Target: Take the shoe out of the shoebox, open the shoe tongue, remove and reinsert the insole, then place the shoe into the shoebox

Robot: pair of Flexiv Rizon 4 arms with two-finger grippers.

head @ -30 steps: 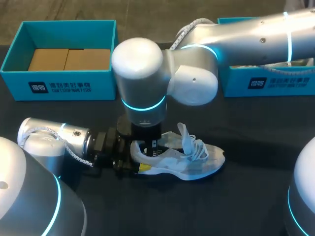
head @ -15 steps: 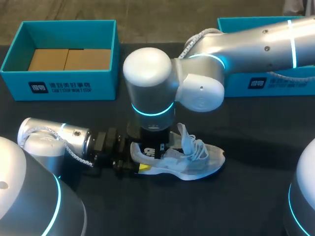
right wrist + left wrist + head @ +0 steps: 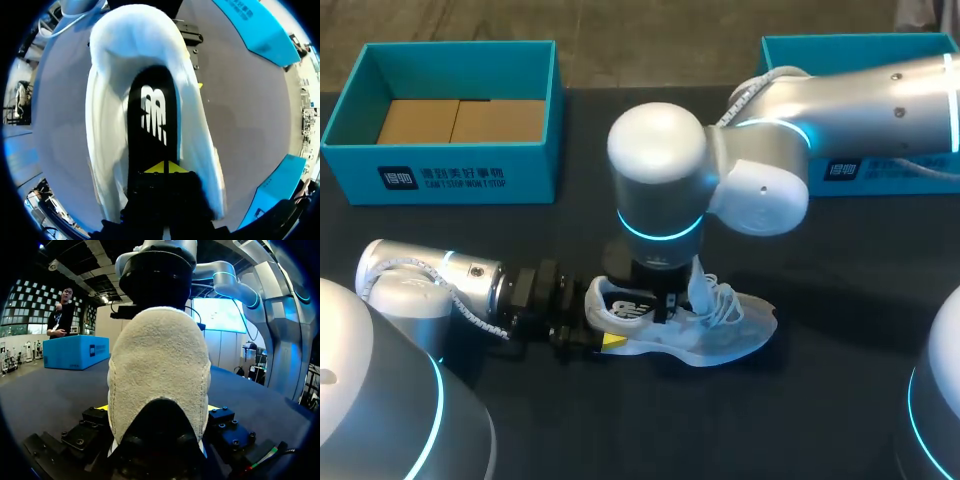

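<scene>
The shoe [image 3: 720,330] stands on its sole on the desk [image 3: 840,300], outside the shoebox [image 3: 450,175]. The box is well apart, behind the left fingers [image 3: 92,421]. These are clamped on the heel from both sides, I think to stop the shoe from sliding. The right fingers [image 3: 155,169] point down into the opening, pressed together on the black insole [image 3: 150,115]. I cannot tell whether they pinch its edge. The insole toward the toe, behind them, is hidden.

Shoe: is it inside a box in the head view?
No, the shoe lies on the table, outside any box.
</scene>
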